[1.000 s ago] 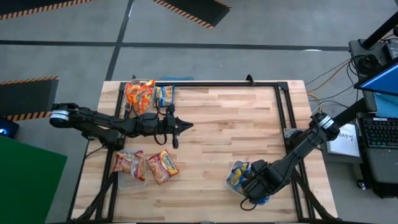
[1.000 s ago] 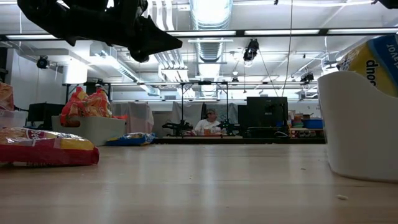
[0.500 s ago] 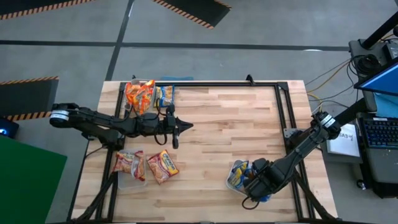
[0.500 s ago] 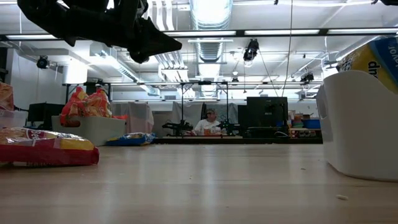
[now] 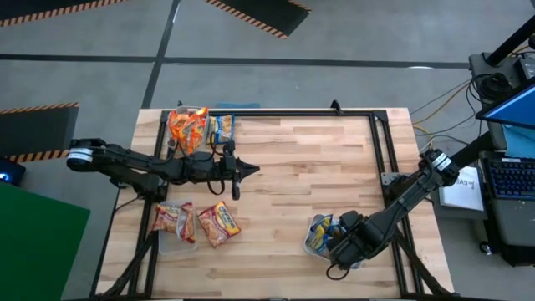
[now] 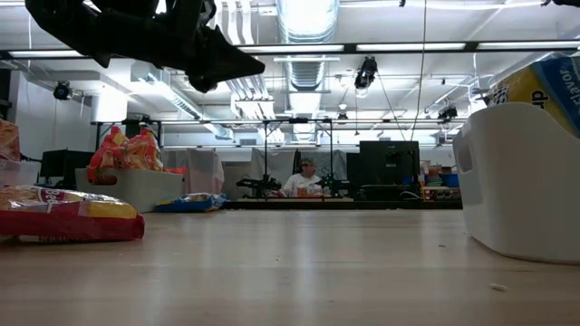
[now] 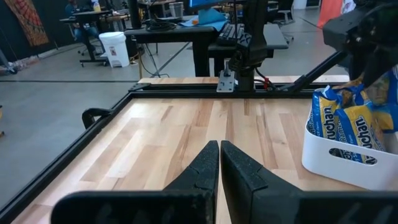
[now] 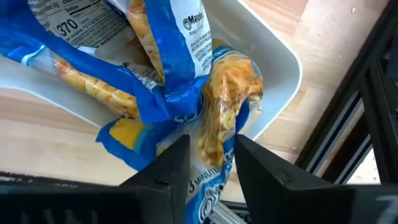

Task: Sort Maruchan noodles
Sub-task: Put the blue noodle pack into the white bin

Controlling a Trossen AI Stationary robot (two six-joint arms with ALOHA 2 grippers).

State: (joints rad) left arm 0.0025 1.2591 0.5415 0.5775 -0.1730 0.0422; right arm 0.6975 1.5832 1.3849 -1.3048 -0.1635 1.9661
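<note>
Right gripper at table's 5 o'clock, opening around blue Maruchan packet over white tub; label digits "370" legible. Left gripper at 9 o'clock, fingers together, empty.

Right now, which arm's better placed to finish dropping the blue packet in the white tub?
Right. The right gripper is at the white tub, opening around the blue packet. The left gripper hovers shut, mid-table.

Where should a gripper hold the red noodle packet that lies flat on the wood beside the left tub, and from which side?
The red Maruchan packet lies flat and tilted on the table, beside the clear tub. Probably best to come straight down and pinch across its narrow width, mid-length. The closed left gripper hovers nearest.
</note>
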